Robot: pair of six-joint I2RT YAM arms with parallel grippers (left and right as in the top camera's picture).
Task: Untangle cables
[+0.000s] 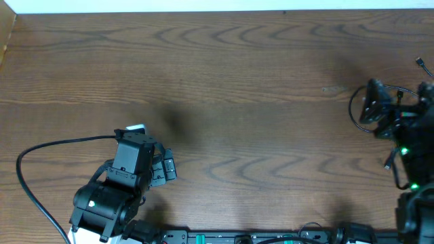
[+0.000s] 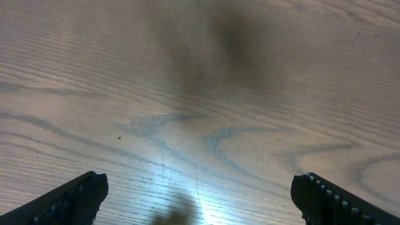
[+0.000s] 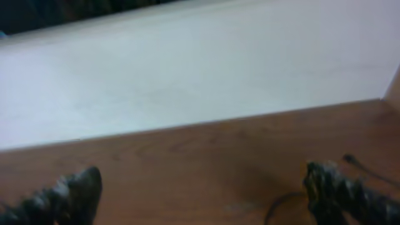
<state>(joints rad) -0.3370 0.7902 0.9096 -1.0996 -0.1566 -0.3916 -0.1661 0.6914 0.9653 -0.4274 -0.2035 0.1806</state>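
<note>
The thin black cords [image 1: 351, 108] sit in a bunch at the far right of the brown wooden table [image 1: 258, 81], close by the right gripper [image 3: 203, 187]. Its 2 fingers are spread apart and pinch nothing. The left gripper [image 2: 200, 194] is spread wide too, well apart from the cords. A hard tug could tighten the knot or drag the cords off the right edge. The middle of the table gives lots of room.

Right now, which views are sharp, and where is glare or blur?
Overhead: sharp, evenly lit, a soft shadow on the table. Left wrist: bright glare at the bottom, dark shadow above. Right wrist: blurred throughout, even the thin cable at lower right.
</note>
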